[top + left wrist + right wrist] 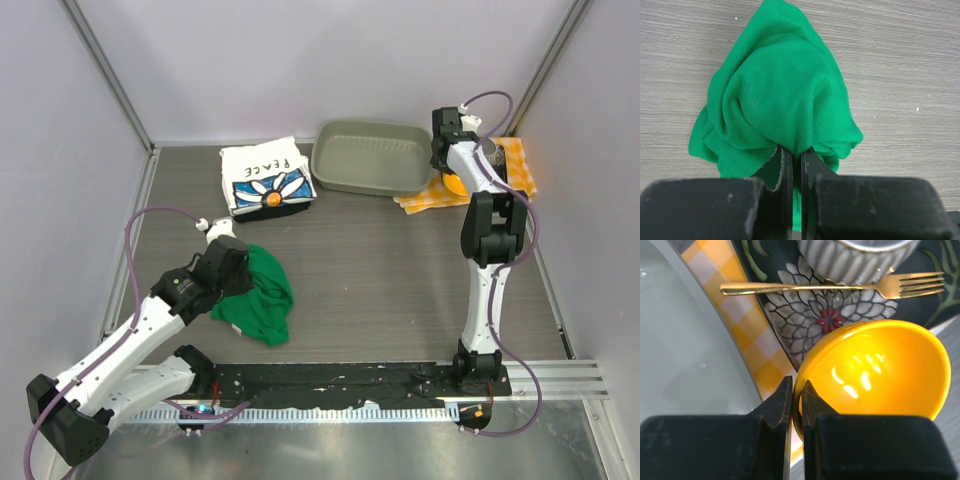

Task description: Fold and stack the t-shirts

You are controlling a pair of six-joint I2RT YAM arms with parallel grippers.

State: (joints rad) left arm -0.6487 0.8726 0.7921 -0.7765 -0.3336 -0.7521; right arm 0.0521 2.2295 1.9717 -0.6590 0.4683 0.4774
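The bright green t-shirt (264,297) lies crumpled on the table at the front left. My left gripper (238,268) is shut on a pinch of its cloth; in the left wrist view the green t-shirt (780,100) bunches up ahead of the left gripper (796,152). The white "PEACE" t-shirt (265,178) with the daisy print lies folded at the back, left of centre. My right gripper (450,172) is at the back right, far from both shirts. In the right wrist view the right gripper (796,387) is shut on the rim of a yellow bowl (880,370).
A grey tub (370,157) stands at the back centre. Right of it lies an orange-and-white checked cloth (515,165) carrying a dark flowered plate (810,315), a gold fork (830,287) and a ribbed cup (855,260). The tub's wall (680,350) is close on the right gripper's left.
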